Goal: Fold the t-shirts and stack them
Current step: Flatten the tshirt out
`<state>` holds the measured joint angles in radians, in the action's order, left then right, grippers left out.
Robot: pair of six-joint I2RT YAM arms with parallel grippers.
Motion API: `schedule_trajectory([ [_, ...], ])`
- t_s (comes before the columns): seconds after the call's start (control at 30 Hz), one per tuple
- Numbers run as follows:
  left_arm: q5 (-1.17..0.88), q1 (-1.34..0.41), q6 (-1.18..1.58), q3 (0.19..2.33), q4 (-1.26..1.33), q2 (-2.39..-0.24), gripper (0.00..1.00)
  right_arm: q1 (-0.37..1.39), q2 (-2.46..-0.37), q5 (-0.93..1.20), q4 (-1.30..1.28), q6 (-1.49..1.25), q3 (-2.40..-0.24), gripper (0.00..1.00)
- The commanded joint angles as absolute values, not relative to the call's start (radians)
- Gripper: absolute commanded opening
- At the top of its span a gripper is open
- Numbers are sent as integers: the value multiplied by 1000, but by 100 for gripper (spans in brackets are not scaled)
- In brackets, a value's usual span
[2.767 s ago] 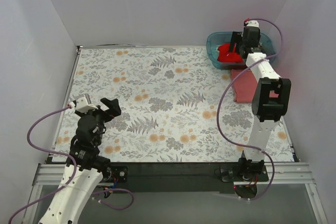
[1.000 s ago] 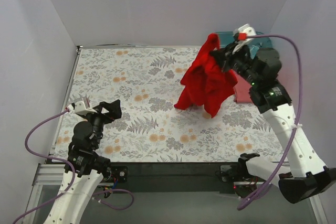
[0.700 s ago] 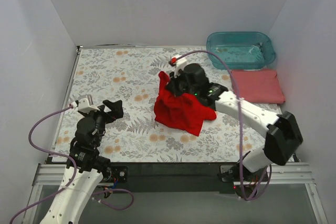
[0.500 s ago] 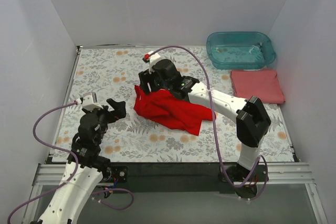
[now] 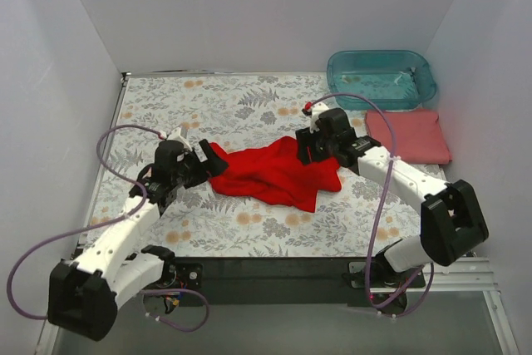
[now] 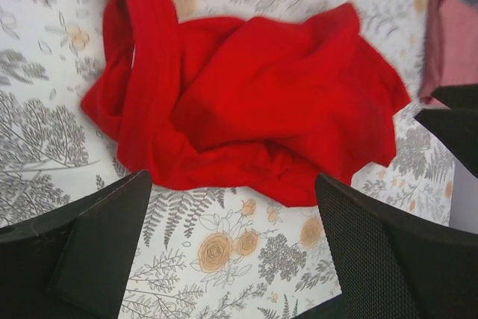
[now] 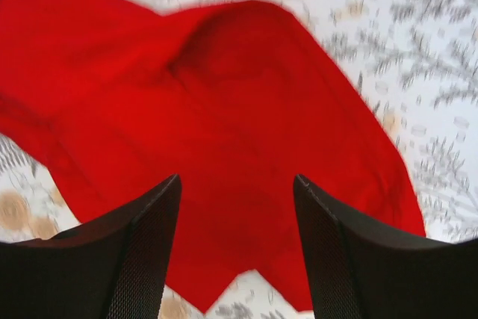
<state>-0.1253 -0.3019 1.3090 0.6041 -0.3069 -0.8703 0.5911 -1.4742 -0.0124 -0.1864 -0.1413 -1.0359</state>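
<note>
Right gripper [image 5: 307, 150] now stands apart, red t-shirt [image 5: 274, 174] dropped crumpled on the table [image 5: 249, 106]; left gripper [image 5: 202, 159], also apart, can start flattening

t-shirts: 2, being red t-shirt [image 5: 274, 174] x1 mid-tabletop, salmon-pink t-shirt [image 5: 407, 135] x1 at right edge | teal tub [image 5: 374, 104]: 1, far right corner | arms: 2, left arm [image 5: 116, 234], right arm [image 5: 399, 176] | pincers: 2, left pincer [image 5: 204, 165], right pincer [image 5: 306, 152] | floral tabletop [image 5: 166, 106]: 1
</note>
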Motion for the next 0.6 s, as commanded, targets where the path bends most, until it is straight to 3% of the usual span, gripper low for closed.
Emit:
schedule_trajectory([
  [0.0, -180, -322, 1399, 640, -333, -1009, 90, 578, -1379, 121, -215, -85, -951, 67],
  [0.33, -42, -339, 1422, 753, -342, -1368, 80, 586, -1321, 298, -308, -84, -824, 63],
  [0.43, -15, -339, 1420, 764, -331, -1420, 65, 604, -1316, 307, -311, -84, -804, 62],
  [0.57, 73, -337, 1359, 843, -325, -1497, 37, 618, -1350, 308, -313, -83, -795, 60],
])
